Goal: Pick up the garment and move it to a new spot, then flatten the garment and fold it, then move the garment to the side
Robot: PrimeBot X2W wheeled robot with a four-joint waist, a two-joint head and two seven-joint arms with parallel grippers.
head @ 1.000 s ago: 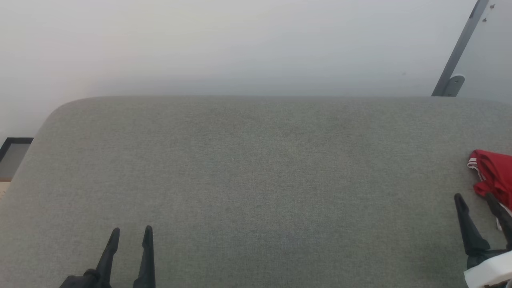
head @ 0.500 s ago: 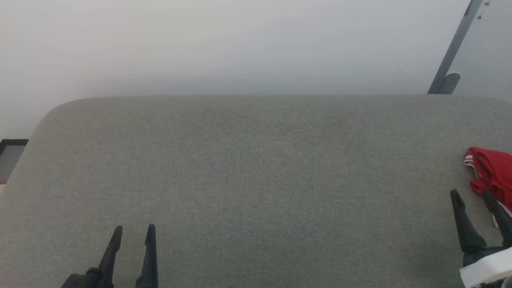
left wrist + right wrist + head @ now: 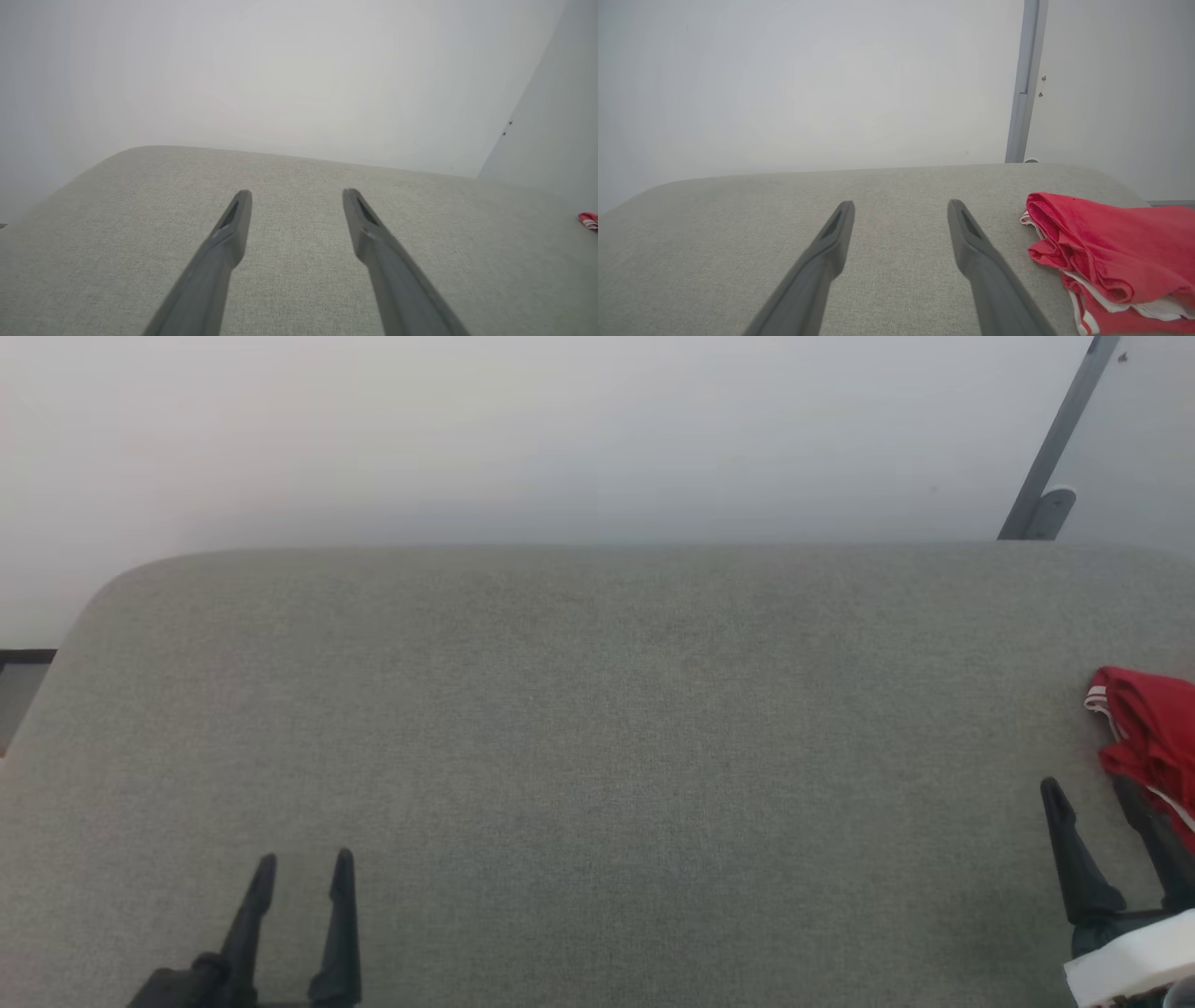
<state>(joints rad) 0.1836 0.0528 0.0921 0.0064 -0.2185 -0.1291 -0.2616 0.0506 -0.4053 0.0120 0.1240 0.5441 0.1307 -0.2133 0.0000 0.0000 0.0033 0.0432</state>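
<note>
Grey upholstered surface (image 3: 597, 728): broad.
Garment (image 3: 1153, 747): red, bunched in layers at the right edge, neither spread flat nor held. This suits equally a jersey awaiting pickup or one folded and set aside.
Right gripper (image 3: 1088, 789): jaws wide, empty, just beside the garment.
Left gripper (image 3: 306, 859): jaws wide, empty, near left.
</note>
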